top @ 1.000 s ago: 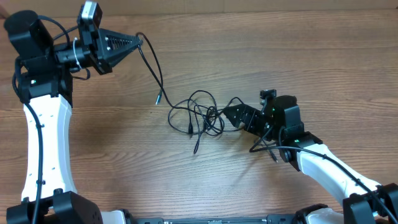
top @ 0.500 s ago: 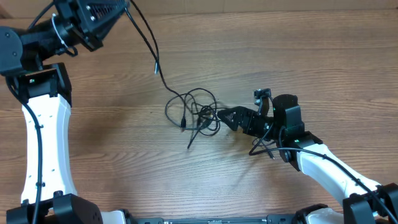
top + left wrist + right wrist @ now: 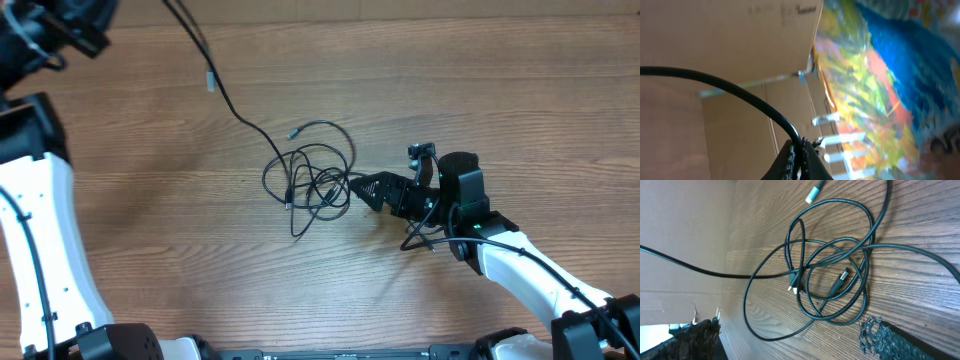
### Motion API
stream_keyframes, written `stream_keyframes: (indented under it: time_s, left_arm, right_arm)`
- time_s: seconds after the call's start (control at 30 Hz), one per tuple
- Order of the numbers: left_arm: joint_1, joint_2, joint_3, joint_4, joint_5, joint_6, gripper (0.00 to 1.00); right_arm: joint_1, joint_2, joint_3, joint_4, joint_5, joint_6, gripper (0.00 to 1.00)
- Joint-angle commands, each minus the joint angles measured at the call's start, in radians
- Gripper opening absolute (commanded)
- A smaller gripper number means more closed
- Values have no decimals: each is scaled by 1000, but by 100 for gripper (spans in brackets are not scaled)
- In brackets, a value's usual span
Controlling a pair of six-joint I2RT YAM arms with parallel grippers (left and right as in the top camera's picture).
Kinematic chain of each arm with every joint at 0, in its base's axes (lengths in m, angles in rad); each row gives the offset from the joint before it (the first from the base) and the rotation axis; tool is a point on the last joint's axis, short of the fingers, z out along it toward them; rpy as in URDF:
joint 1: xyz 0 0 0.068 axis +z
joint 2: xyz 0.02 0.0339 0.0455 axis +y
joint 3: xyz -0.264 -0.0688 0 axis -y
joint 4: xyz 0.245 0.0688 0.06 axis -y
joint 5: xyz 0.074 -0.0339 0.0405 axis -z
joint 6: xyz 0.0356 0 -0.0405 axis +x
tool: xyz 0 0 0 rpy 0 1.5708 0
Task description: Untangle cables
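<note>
The cables (image 3: 310, 180) lie as a loose knot of thin black loops at the table's middle, seen close in the right wrist view as cables (image 3: 830, 275). One strand (image 3: 225, 95) rises from the knot to the top left, with a silver-tipped plug (image 3: 211, 80) hanging beside it. My left gripper (image 3: 802, 148) is shut on that strand (image 3: 740, 90), and its tip lies beyond the overhead view's top edge. Just right of the knot my right gripper (image 3: 356, 188) stands open and low, nothing between its fingers (image 3: 880, 335).
The wooden table (image 3: 420, 80) stretches around the knot. A light-tipped plug (image 3: 293, 131) pokes out at the knot's upper edge. The left arm's white link (image 3: 40, 230) stands along the left side. The right arm's own thick cables (image 3: 425, 240) loop behind its wrist.
My left gripper has lifted up and to the left out of the overhead view, drawing its strand up, still slack. The knot slid slightly left. The right gripper edged a little closer to the knot.
</note>
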Motion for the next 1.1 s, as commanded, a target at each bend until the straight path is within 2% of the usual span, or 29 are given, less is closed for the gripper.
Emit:
stream_keyframes:
  time_s: [0.0,0.37,0.63,0.83,0.93,1.07]
  left_arm:
    - [67,-18,95,-16,-31,-13,4]
    - [297,-18,337,-152,-27,-13,4]
    - [380,-18,457,-239,-47,-13,4]
    - [382,-18,512,-241,-140,-13,4]
    - [382,-18,528,-241,-154,-13,4]
    - [382,-18,528,-241,-182,-13,4]
  right_arm:
    - [-3,4,11,5,-1,-20,100]
    - [-3,4,11,5,2,-20,100]
    - [-3,4,11,6,2,-20,100]
    - [-3,4,11,6,1,-29,100]
    - [-3,4,11,6,-13,-122,100]
    - [-3,4,11,6,-5,-315,100]
